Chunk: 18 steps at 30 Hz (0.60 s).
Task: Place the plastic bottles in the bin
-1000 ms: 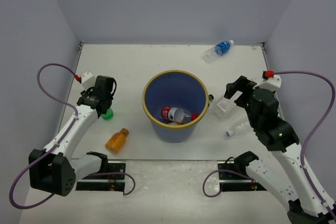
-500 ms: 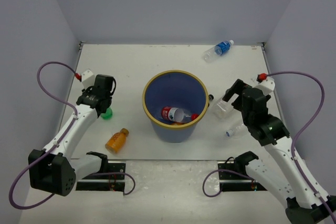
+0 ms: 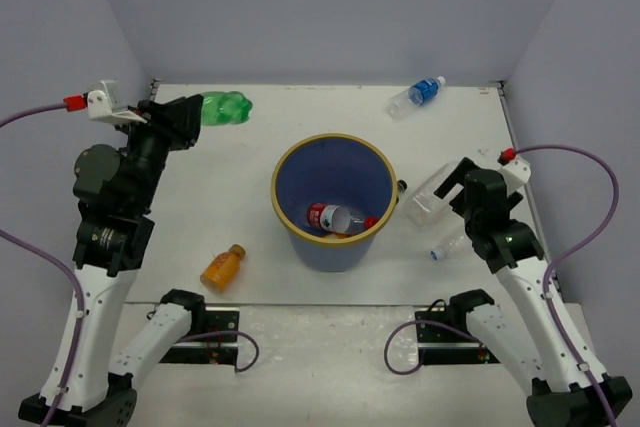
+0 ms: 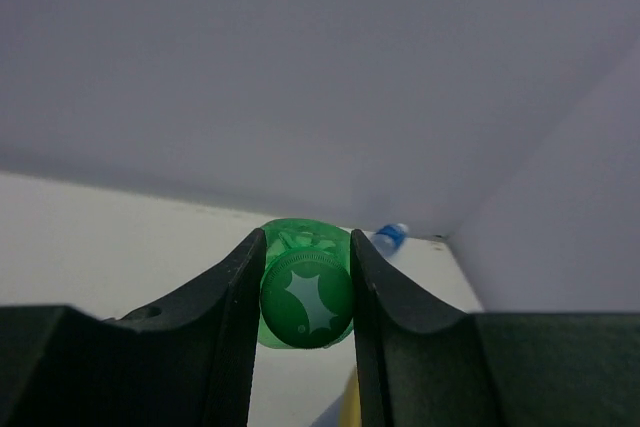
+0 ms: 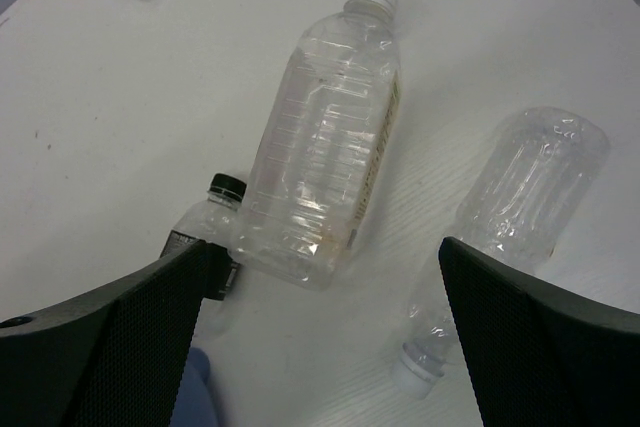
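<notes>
Top external view puts the green bottle (image 3: 222,108) in the upper left of the frame, held clear of the table (image 3: 250,177) by the left claw (image 3: 188,115). It sticks out sideways toward the bin (image 3: 330,255), which stands at the centre. The left wrist view looks straight at the bottle's cap, with both fingers pressed against its sides, so the claw is clamped near the neck end. That is probably the stiffest part of a light, thin-walled bottle.

The right claw (image 5: 325,282) is spread wide and holds nothing. It hangs over a large clear bottle (image 5: 325,147) lying on its side, with a crumpled clear bottle (image 5: 520,197) just beside it and a small black-capped bottle (image 5: 205,237) touching its lower end. All of these look empty, so they should weigh little. Their smooth round walls will likely dent and may roll or squirt out of a hard pinch. Taking the large one across its ribbed middle seems the safest hold.

A red-labelled bottle (image 3: 330,217) already lies in the bin. An orange bottle (image 3: 222,267) lies at lower left of the bin and a blue-labelled bottle (image 3: 418,95) at upper right, both on the table.
</notes>
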Tool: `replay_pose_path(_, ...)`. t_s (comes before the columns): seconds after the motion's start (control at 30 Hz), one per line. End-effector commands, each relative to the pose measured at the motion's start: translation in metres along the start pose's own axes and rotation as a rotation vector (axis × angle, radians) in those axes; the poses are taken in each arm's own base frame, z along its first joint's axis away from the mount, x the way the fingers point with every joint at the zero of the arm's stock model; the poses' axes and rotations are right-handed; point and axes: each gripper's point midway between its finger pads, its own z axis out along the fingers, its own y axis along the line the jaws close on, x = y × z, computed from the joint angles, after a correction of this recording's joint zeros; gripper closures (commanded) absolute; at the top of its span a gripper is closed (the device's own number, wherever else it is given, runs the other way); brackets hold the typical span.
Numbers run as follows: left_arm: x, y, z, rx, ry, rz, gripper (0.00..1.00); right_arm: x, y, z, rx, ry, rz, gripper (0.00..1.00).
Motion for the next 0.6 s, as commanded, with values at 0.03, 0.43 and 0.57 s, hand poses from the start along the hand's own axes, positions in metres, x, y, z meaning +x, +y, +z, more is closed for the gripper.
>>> replay_pose_path(0.03, 0.003, -0.113, -0.015, 0.668, 0.088, 0.080, 1.00, 0.021, -0.003, 0.009, -0.012, 0.087, 0.028, 0.01)
replay_pose_path(0.43, 0.102, -0.168, -0.037, 0.936, 0.315, 0.053, 1.00, 0.067, -0.035, 0.018, 0.009, 0.231, 0.137, 0.01)
replay_pose_path(0.57, 0.140, -0.169, -0.035, 0.914, 0.390, 0.045, 0.98, 0.073, -0.047, 0.014, 0.058, 0.249, 0.174, 0.01)
